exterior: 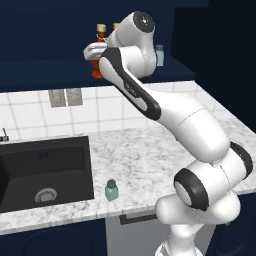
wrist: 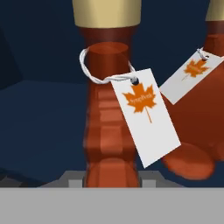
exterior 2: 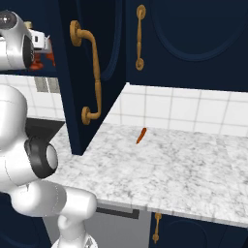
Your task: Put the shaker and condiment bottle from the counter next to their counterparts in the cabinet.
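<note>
The red-brown syrup bottle (wrist: 109,127) with tan cork and white leaf tag stands upright in the navy cabinet (exterior: 50,67), just beside its matching twin (wrist: 201,113) — while the small blue-grey shaker (exterior: 111,190) stands upright on the marble counter (exterior: 150,155), near the black sink.

Flat, even rendered light all round, no glare anywhere. Below the pincer the counter (exterior: 150,150) was bright with barely a shadow; the cabinet (exterior: 45,45) around the pincer stayed dim. Close up, the condiment bottle (wrist: 109,127) looked soft, slightly blurred.
</note>
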Motion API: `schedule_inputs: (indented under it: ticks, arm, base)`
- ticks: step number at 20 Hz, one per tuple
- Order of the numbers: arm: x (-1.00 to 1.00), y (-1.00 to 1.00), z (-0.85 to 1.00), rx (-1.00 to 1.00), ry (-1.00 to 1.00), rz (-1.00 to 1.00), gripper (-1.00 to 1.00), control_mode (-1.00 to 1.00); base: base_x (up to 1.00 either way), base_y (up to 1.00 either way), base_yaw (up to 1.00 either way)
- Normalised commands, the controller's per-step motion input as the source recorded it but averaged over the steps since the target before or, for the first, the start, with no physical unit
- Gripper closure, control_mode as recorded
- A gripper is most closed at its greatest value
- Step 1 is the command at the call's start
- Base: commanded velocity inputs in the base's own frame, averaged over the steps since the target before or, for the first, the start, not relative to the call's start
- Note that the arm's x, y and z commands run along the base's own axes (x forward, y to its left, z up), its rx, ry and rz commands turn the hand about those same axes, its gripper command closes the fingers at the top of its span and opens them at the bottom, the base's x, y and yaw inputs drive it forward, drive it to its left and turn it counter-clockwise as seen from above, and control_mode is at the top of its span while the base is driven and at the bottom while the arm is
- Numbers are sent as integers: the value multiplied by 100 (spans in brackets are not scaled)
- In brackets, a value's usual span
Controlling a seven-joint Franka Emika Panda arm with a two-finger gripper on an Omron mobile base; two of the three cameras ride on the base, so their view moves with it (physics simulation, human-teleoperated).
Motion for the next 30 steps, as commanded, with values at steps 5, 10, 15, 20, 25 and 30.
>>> schedule_inputs:
  ticks: [5,10,15,20,25,30]
  arm:
    - [45,19,0,-2,0,-6,100,-100]
    - [32,15,-1,-1,0,-4,100,-100]
    - [11,1,-3,0,0,-1,100,-100]
    - [3,0,-31,0,-1,0,100,-100]
    - [27,0,-30,0,-7,0,100,-100]
    - [28,2,-31,0,-9,0,-100,-100]
  base:
    - [0,0,0]
    - [0,0,0]
    - [0,0,0]
    - [0,0,0]
    - [0,0,0]
    - [0,0,0]
